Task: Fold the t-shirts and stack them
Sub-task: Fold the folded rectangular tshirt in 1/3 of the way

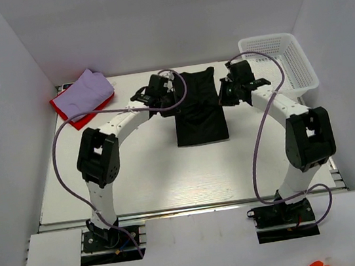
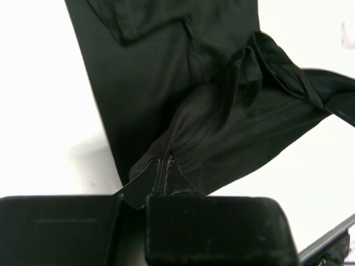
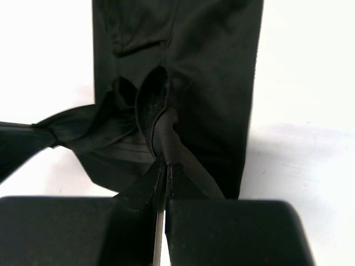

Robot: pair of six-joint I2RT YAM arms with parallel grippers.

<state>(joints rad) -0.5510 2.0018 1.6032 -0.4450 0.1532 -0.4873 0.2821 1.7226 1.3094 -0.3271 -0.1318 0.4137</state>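
Note:
The black t-shirt (image 1: 199, 113) lies as a long folded strip in the middle of the table. My left gripper (image 1: 169, 93) is shut on its far left edge, with the cloth pinched and lifted in the left wrist view (image 2: 162, 162). My right gripper (image 1: 227, 91) is shut on its far right edge, with a bunched fold between the fingers in the right wrist view (image 3: 165, 160). The black cloth also takes up the middle of the left wrist view (image 2: 161, 72) and the right wrist view (image 3: 216, 72). The lavender t-shirt (image 1: 88, 94) lies folded on the red t-shirt (image 1: 63, 112) at the far left.
A white mesh basket (image 1: 278, 62) stands at the far right corner. White walls close the table on the left, the back and the right. Purple cables loop from both arms over the table.

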